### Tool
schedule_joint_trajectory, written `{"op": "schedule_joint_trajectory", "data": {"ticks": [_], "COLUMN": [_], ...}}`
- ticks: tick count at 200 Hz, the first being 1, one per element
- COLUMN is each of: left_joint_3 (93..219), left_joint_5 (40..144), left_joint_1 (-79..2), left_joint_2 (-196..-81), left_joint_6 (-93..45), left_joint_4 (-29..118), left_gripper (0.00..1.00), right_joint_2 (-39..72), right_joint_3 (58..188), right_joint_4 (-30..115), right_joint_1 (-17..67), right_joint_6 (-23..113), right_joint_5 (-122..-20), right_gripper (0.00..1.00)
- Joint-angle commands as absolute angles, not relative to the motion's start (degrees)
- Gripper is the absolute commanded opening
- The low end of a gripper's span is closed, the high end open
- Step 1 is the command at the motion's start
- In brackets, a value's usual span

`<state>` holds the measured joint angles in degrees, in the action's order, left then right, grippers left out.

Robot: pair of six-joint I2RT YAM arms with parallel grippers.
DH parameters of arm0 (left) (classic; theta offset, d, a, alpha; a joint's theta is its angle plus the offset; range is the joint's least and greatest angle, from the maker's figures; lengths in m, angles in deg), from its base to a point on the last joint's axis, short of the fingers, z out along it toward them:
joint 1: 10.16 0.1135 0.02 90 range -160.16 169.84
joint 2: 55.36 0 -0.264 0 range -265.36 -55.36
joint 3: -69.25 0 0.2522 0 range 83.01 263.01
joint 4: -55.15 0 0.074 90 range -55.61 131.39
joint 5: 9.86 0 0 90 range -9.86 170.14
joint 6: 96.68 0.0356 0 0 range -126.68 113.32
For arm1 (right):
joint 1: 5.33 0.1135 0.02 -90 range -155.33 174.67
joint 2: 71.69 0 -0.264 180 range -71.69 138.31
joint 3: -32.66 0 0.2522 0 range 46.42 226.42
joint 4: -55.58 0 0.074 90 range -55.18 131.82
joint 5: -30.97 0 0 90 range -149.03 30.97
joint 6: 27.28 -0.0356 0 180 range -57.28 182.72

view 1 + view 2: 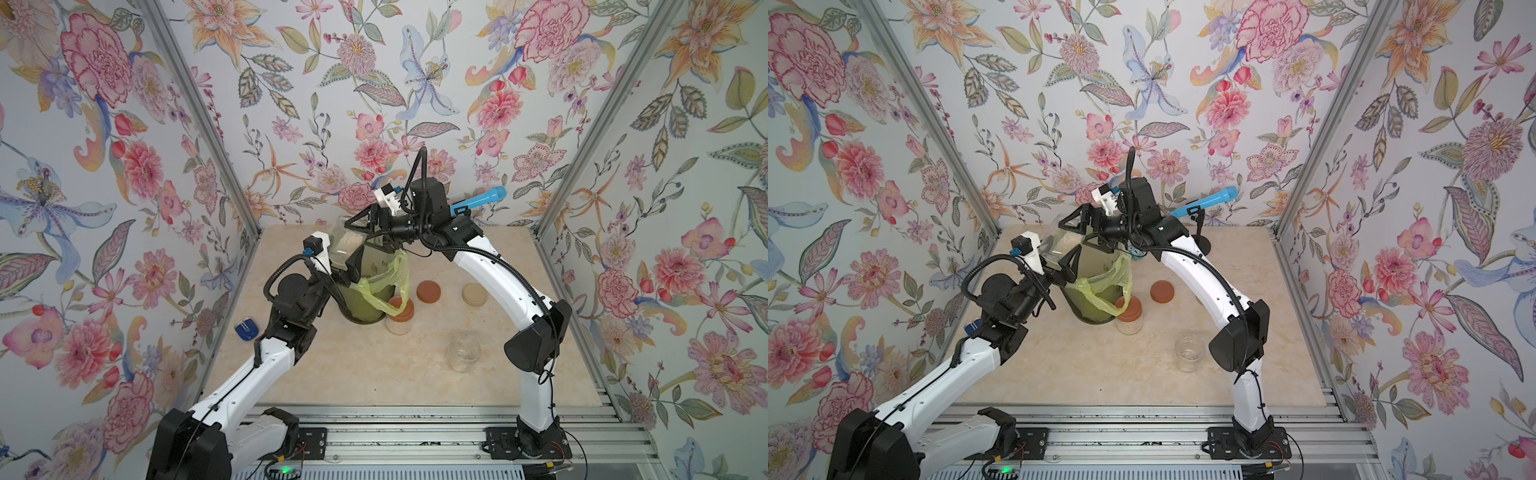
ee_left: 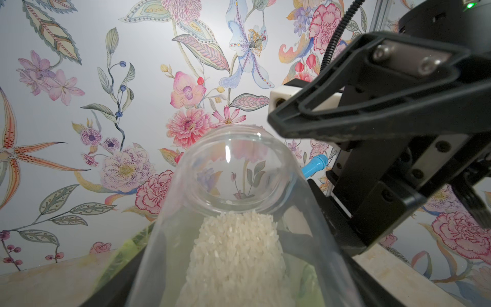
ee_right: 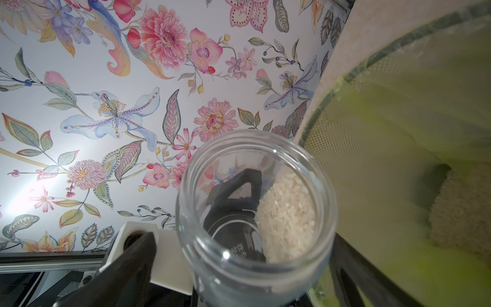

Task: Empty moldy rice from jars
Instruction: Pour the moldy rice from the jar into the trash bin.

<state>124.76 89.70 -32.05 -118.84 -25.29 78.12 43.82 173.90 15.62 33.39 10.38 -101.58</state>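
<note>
The desk (image 1: 353, 374) is carrying a tall dark bin (image 1: 361, 309) lined with a yellow-green bag. The bin is standing left of the middle, nearer to the back edge. The left gripper (image 1: 347, 253) is pinching an open jar (image 1: 343, 237) and holding it tilted over the bin's rim. The right gripper (image 1: 371, 230) is hanging at this jar's mouth with its fingers spread wide, not gripping the glass. A lidded jar (image 1: 399, 326) holding rice is standing just beside the bin, on the side toward the front edge. An empty jar (image 1: 462, 353) is standing nearer to the right edge. A reddish-brown lid (image 1: 429, 291) and a beige lid (image 1: 475, 294) are lying apart around the middle. The moldy rice (image 2: 236, 252) is lying along the lower wall of the held jar, and more pale grains (image 3: 462, 212) are lying inside the bag.
</note>
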Motion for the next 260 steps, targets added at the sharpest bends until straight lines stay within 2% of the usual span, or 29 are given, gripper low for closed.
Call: {"op": "schedule_joint_trajectory", "data": {"ticks": [1,30,111,260], "left_joint_3": [128.41,132.67,147.06,175.98], "left_joint_5": [88.16,87.96,88.14,90.56], "left_joint_1": [-31.43,-31.43,-31.43,-31.36], "left_joint_2": [-117.11,-117.72,-121.42,-130.96], "left_joint_6": [-22.22,-19.76,-15.66,-15.11], "left_joint_4": [73.66,65.56,44.89,3.36], "left_gripper": [0.0,0.0,0.0,0.0], "right_joint_2": [40.2,39.89,39.86,38.87], "right_joint_3": [173.91,174.31,177.0,174.79], "right_joint_4": [16.64,12.81,1.29,-0.72], "right_joint_1": [32.11,29.93,30.22,28.81], "right_joint_6": [13.41,17.25,33.28,44.26], "right_joint_5": [-100.83,-99.35,-91.44,-85.94], "right_gripper": [1.0,1.0,1.0,1.0]}}
